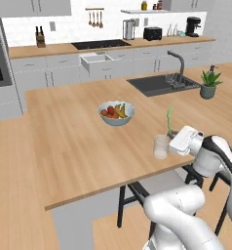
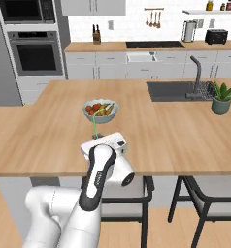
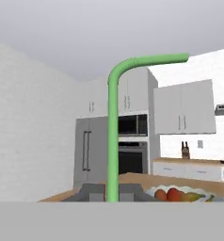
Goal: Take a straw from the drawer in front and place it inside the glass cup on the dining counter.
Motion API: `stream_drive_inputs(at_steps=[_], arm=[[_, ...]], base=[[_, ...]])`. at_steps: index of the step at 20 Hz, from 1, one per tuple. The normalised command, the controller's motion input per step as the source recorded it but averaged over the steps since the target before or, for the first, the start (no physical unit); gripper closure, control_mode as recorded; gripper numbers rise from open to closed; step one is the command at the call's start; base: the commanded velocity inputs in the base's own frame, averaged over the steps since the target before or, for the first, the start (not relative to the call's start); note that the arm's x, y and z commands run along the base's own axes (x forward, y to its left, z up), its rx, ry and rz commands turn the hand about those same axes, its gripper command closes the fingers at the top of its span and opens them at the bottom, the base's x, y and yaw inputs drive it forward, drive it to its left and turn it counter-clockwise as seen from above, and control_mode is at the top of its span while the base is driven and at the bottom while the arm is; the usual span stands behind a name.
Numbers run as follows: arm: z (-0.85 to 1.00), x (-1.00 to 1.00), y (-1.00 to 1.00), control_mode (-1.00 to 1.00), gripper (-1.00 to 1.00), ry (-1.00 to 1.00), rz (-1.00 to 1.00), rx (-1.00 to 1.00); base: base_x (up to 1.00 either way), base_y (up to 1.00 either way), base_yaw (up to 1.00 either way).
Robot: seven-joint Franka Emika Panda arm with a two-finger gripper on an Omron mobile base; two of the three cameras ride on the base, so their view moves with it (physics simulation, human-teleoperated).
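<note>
A grey-cabinet kitchen surrounds the wood-topped island [image 1: 79, 141]; the end effector [image 3: 112, 194], clamped on the straw [image 3: 113, 141], sits at the glass cup's [image 1: 162, 146] three o'clock.

The green straw [image 3: 113, 141] stands upright with a bent top, just beside the clear cup [image 1: 162, 146] near the wood counter's [image 1: 74, 127] edge. The white drawer [image 1: 96, 62] hangs open.

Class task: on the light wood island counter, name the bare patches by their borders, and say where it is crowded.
Bare: the light wood island counter left of the pale fruit bowl, and between bowl and dark sink. Crowded: the near edge, where the gripper holds the green straw by the clear glass cup.
</note>
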Motion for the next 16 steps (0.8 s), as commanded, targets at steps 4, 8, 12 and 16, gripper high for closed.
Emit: stream_drive_inputs(at_steps=[4,8,12,16], arm=[[0.3,0.09,-0.34,-1.0,1.0,0.0,0.13,0.15],[0.11,-0.02,-0.56,-1.0,1.0,-0.01,0.11,-0.01],[0.0,0.0,-0.49,-1.0,1.0,0.0,0.12,-0.11],[0.0,0.09,-0.08,-1.0,1.0,0.1,0.2,-0.07]], base=[[0.0,0.0,0.0],[0.0,0.0,0.0],[0.0,0.0,0.0],[0.0,0.0,0.0]])
